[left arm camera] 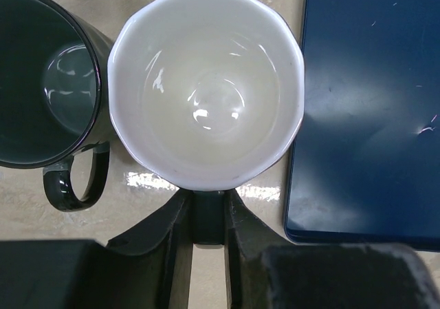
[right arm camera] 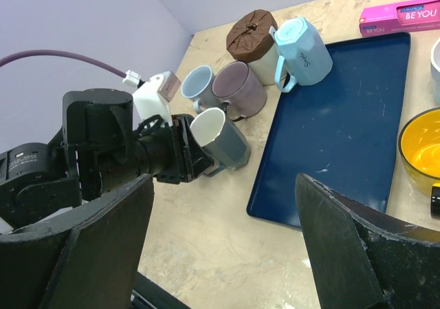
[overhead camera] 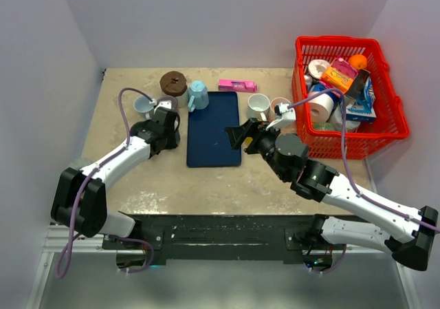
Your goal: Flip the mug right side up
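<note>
The left pincer [left arm camera: 207, 209] is clenched on the mug [right arm camera: 223, 140], just left of the blue tray [overhead camera: 213, 130]. The mug's axis is tilted, mouth toward that wrist. The right pincer [overhead camera: 239, 134] is released and farther off.

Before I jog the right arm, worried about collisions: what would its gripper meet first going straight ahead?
Likely the grey mug in the left gripper, across the blue tray's corner; depth is unclear.

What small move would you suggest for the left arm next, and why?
Probably roll the left end effector until the grey mug has a level rim: it grips the handle, and the mug leans tilted beside the blue tray.
</note>
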`<state>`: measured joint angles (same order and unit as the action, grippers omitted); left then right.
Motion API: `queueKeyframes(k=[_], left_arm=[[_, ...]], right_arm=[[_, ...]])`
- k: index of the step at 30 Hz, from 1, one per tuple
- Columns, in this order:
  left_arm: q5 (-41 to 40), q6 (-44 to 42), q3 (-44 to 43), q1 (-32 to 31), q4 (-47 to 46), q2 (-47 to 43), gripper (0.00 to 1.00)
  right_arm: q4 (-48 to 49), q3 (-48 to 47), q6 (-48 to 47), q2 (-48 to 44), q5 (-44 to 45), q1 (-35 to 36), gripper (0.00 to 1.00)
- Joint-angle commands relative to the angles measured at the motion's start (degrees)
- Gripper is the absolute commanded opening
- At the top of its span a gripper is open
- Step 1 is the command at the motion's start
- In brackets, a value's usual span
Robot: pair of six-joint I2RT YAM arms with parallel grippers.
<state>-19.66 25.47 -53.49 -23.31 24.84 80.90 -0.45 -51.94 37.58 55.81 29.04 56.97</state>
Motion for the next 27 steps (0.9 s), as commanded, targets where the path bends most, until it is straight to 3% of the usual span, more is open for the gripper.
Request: queueKeyframes(k=[1,6,9,19,23,27], left_arm=[[-0.64,0.54,0.06,0.37,-4.28,-0.57,0.4],[0.15,0.19,-0.03,0.28,-3.31,-2.85,0.68],[1.38,-0.6,-0.73,0.28,-2.34,-4.7,0.74],[9.19,-5.96,-9.34,0.2,-0.49,-9.98,0.82],[15.07,-10.0,-15.74,0.2,-3.3,-5.52,0.83],[15.79,-13.78,-21.9,0.28,-5.06,2.05,0.86]], right_arm=[[0.62,-0.09,-0.14,-1.49,1.9,-0.1,0.86],[0.62,0.0,-0.05,-2.55,1.81,-0.1,0.86],[-0.78,0.09,-0.14,-3.34,1.81,-0.1,0.86],[-1.49,0.7,0.47,-4.48,1.99,-0.1,0.86],[-1.75,0.79,0.65,-4.75,1.81,-0.1,0.87],[-2.19,0.7,0.83,-5.36,2.08,-0.1,0.86]])
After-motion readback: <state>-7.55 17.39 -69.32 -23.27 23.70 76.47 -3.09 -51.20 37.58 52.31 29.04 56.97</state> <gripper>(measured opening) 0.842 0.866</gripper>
